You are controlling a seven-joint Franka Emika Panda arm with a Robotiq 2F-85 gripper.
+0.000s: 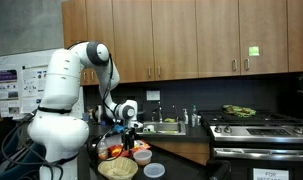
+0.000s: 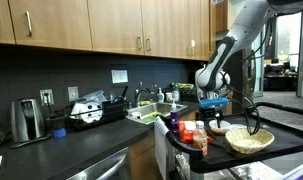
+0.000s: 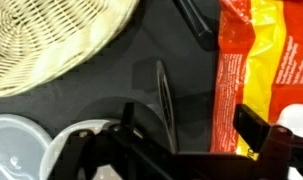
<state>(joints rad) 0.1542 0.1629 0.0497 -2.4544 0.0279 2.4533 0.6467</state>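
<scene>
Wrist view: the hand has its fingers well apart, w/ nothing between them but a thin dark utensil on the dark worktop. It holds nothing. The bag is orange-red w/ yellow print and lies flat just beside the right-side finger, running up that edge of the picture. Whether finger and bag touch, can't tell. A white tub sits at the bottom corner on the other side, close by the other finger. Beyond it is the wicker basket, pale and shallow, apart from the bag.

In an exterior view the hand hangs above the worktop's near end, pointing down, w/ the bag below and a little to one side and the basket near the front edge. Both exterior views agree on that grouping.

Farther back there is a sink w/ tap, then a kettle by the wall. In an exterior view a stove stands past the sink, w/ wooden cupboards above.
</scene>
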